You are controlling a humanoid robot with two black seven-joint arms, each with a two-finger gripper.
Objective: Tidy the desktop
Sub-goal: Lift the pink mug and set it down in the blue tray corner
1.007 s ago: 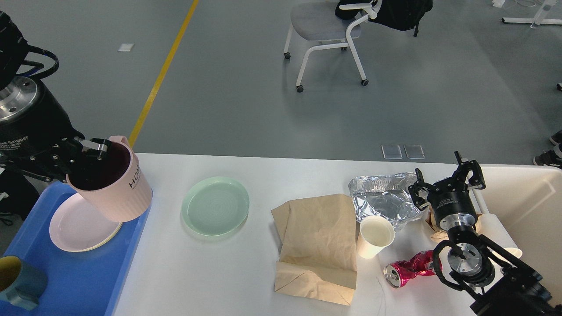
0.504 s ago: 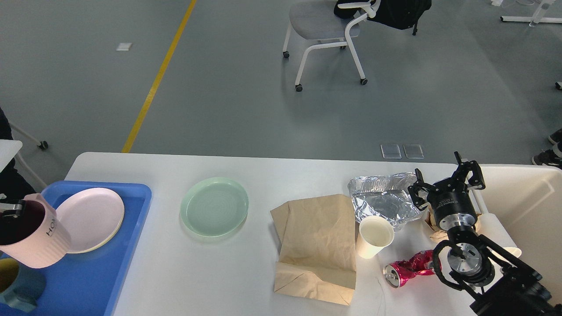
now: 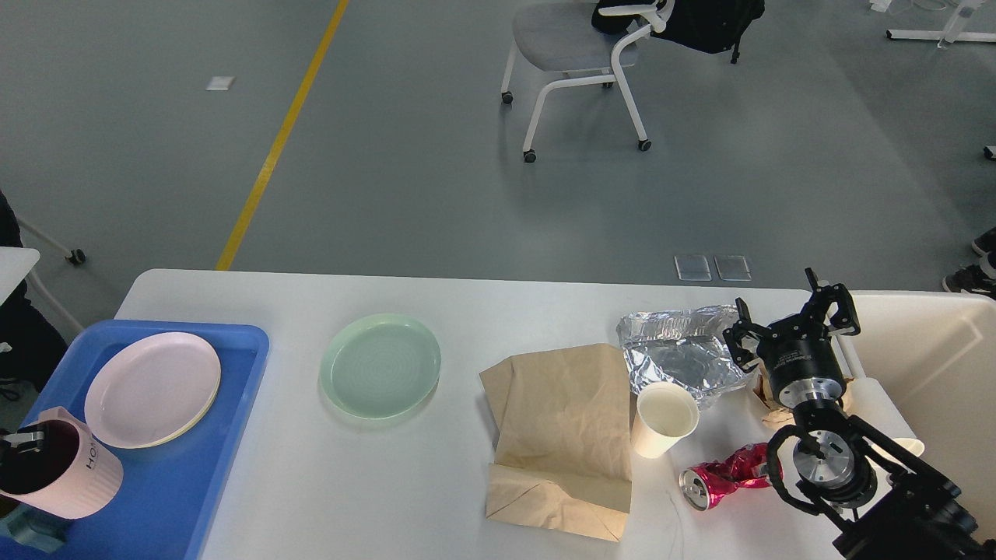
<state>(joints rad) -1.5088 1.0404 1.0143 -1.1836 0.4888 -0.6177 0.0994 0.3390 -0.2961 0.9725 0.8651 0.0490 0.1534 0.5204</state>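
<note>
1. Desktop (image 3: 467, 299): white, filling the lower half of the frame.
2. Far lower left: blue tray (image 3: 241, 373) with pink plate (image 3: 152, 389) and pink cup (image 3: 66, 478); left gripper (image 3: 19, 443) just visible at the cup rim, holding the cup.
3. Left of centre: green plate (image 3: 381, 365).
4. Centre: brown paper bag (image 3: 564, 435).
5. Right of centre: foil (image 3: 677, 350), paper cup (image 3: 665, 420), crushed red can (image 3: 724, 474).
6. Lower right: right gripper (image 3: 790, 323), fingers spread, holding nothing, beside cream bin (image 3: 934, 350).
</note>
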